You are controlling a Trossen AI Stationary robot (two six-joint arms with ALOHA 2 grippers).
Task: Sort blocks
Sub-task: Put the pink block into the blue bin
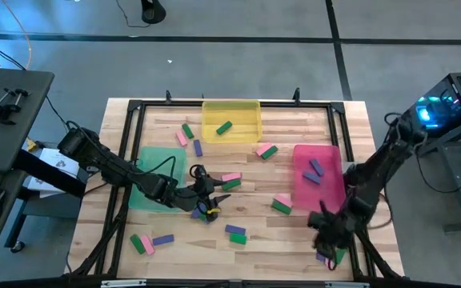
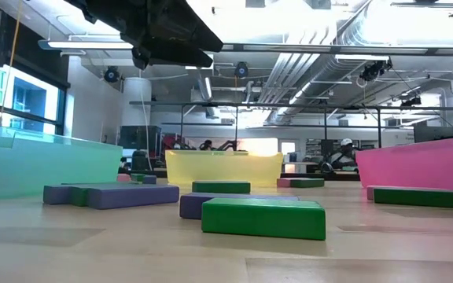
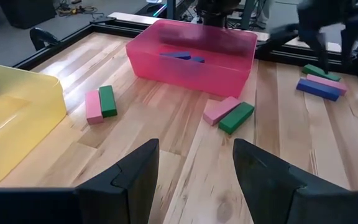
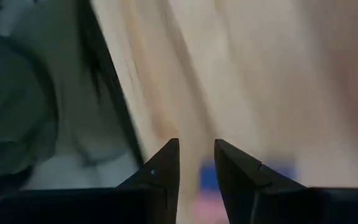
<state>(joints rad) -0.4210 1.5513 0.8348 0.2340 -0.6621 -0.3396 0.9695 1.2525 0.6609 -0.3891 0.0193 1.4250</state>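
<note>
The light wooden table (image 1: 94,216) with its black metal frame carries three translucent plastic trays: a pale green tray (image 1: 146,164) on the left side, a pink-red tray (image 1: 330,192) on the right and a yellow tray (image 1: 242,112) at the far middle edge. The dark left arm (image 1: 110,166) reaches across the green tray toward the table's middle, and the left gripper (image 1: 208,202) hangs over bare wood with its jaws released, holding nothing; its wrist view shows both fingers (image 3: 135,177) well apart with only table between them. The dark right arm (image 1: 374,172) comes down past the pink-red tray to the near right corner, where the right gripper (image 1: 326,236) sits low over a small cluster of blocks; its jaws stand narrow with a gap left, and whether they grip anything cannot be told, since that wrist view is smeared. The small bar-shaped blocks (image 1: 232,178) in pink, green and blue-purple lie scattered: two blue-purple ones (image 3: 182,56) inside the pink-red tray, one green block (image 1: 224,126) in the yellow tray, a pink and green pair (image 3: 101,103) lying side by side and touching near the yellow tray, another pink and green pair (image 3: 230,114) just beside the pink-red tray, and others near the green tray and along the near edge.
</note>
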